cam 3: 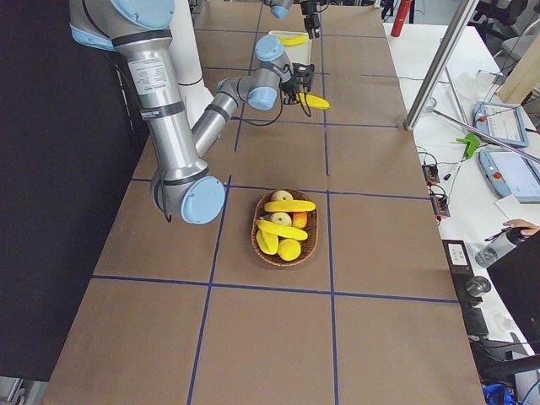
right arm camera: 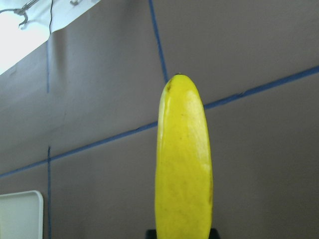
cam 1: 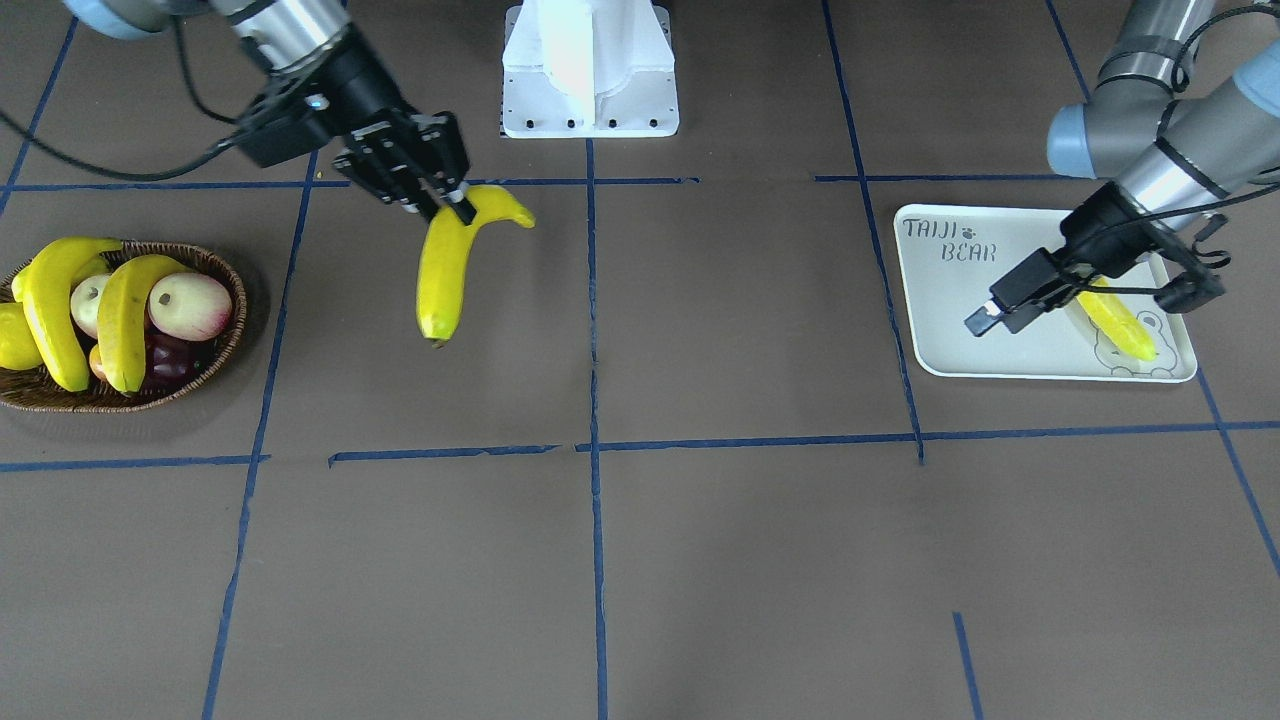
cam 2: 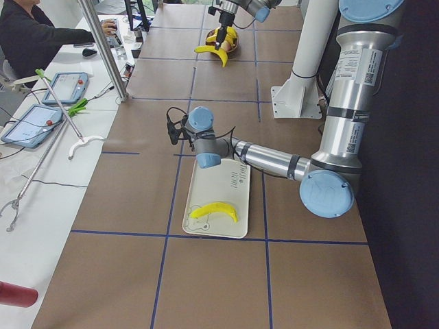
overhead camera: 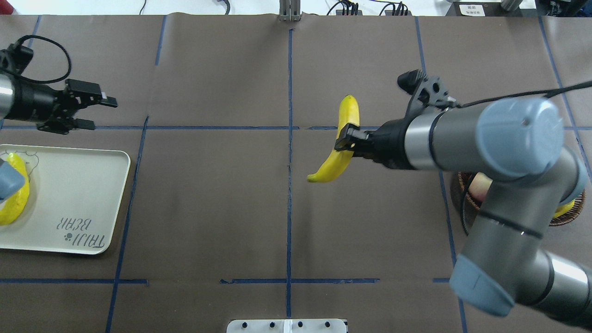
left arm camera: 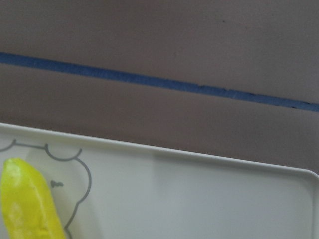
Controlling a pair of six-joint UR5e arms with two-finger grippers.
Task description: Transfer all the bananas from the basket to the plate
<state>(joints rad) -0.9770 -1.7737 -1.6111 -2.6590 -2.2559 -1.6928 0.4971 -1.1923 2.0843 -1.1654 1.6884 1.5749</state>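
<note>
My right gripper [cam 1: 455, 205] [overhead camera: 347, 138] is shut on a yellow banana [cam 1: 445, 270] [overhead camera: 340, 143] [right arm camera: 184, 164], held in the air over the middle of the table. A second banana [cam 1: 1115, 320] [overhead camera: 14, 199] [left arm camera: 30, 204] lies on the bear drawing of the white plate [cam 1: 1000, 350] [overhead camera: 78, 194]. My left gripper [cam 1: 1000, 320] [overhead camera: 99, 112] hovers open and empty by the plate's far edge. The wicker basket [cam 1: 215, 350] [cam 3: 287, 253] holds two bananas [cam 1: 50, 300] [cam 1: 125, 320]. In the overhead view my right arm hides most of the basket.
Also in the basket are a pink-white apple [cam 1: 190, 305], a stubby yellow fruit [cam 1: 15, 335] and a dark purple fruit [cam 1: 170, 360]. The white robot base [cam 1: 590, 70] stands at the table's edge. A person [cam 2: 34, 34] sits at a side desk with tablets.
</note>
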